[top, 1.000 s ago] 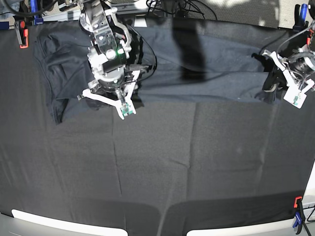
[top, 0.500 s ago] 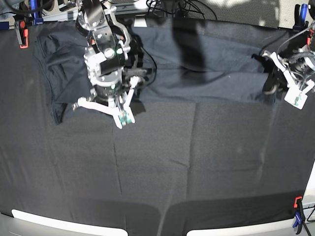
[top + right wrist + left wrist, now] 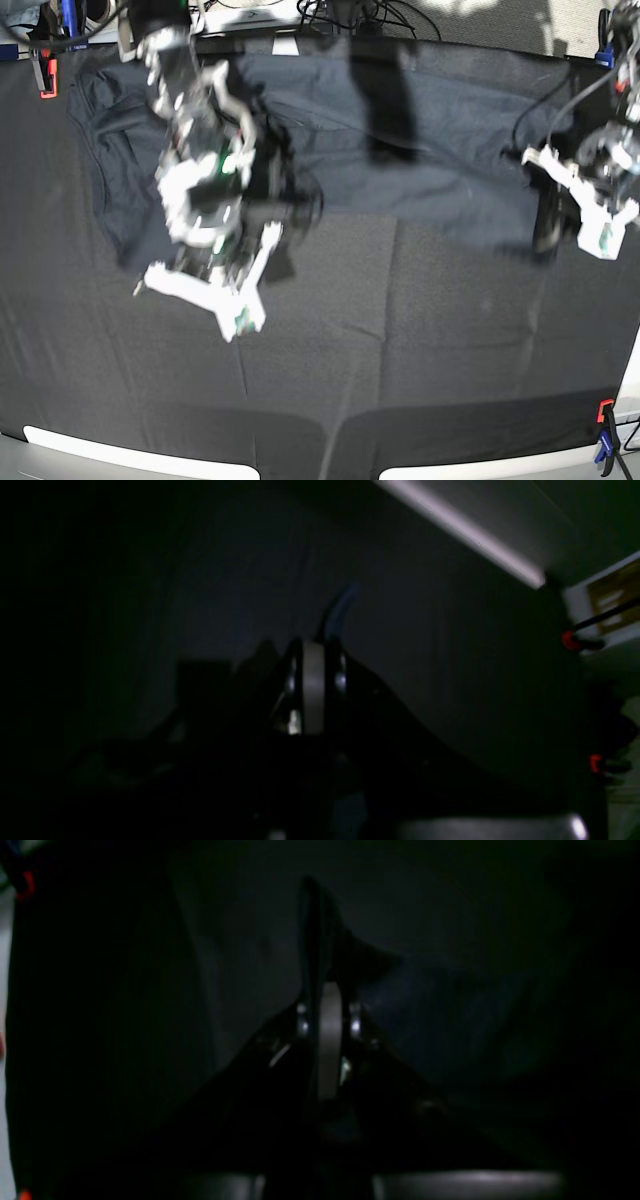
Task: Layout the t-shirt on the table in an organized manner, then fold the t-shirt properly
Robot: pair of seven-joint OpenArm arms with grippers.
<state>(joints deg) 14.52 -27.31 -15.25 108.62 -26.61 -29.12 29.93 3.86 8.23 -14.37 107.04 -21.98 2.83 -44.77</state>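
Observation:
The dark slate-grey t-shirt (image 3: 420, 170) lies spread across the far half of the table (image 3: 400, 350). In the base view my right gripper (image 3: 283, 245) is at the left, motion-blurred, over the shirt's near edge. In the right wrist view the right gripper (image 3: 312, 650) is shut on a thin fold of the t-shirt (image 3: 340, 607). My left gripper (image 3: 545, 222) is at the shirt's right end. In the left wrist view the left gripper (image 3: 325, 990) is shut on a raised peak of the t-shirt (image 3: 320, 935).
A red clamp (image 3: 45, 75) holds the black cloth at the far left. A blue clamp (image 3: 605, 35) sits at the far right and a red and blue clamp (image 3: 605, 425) at the near right. Cables lie behind the far edge.
My right gripper has shut on the shirt's near edge and swung toward the front of the table. The left arm has also moved frontward, drawing the shirt's right end with it.

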